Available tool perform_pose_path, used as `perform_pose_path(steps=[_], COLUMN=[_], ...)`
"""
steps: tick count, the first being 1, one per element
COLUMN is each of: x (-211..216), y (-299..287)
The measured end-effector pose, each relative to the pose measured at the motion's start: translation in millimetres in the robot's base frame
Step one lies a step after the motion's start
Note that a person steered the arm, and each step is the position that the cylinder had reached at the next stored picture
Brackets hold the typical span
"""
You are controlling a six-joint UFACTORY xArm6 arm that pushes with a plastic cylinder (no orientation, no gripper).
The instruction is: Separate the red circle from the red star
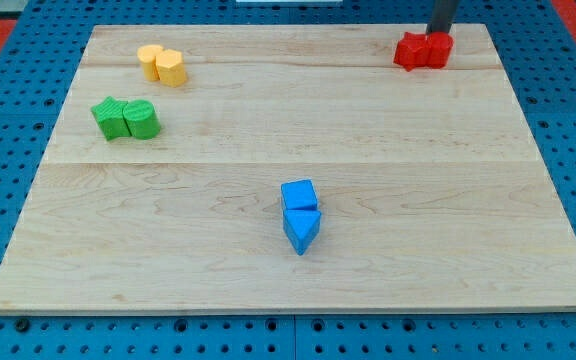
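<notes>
Right now my tip point(439, 33) sits at the board's top right corner, just behind the red circle point(437, 50), which touches the red star point(410, 51) (no gripper to open), so a straight shove risks moving both together

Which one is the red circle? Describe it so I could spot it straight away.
Look at the wooden board's corner at the view's top right, where two red blocks touch. The red circle is the one on the view's right, just below my tip. It is rounded, while the red star beside it has points.
</notes>
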State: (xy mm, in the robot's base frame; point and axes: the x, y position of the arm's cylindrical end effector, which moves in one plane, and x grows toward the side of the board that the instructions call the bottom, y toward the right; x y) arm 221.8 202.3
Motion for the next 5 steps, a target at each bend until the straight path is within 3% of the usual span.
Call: perform_pose_path(steps=[3, 5], x=[57, 139], y=[4, -1])
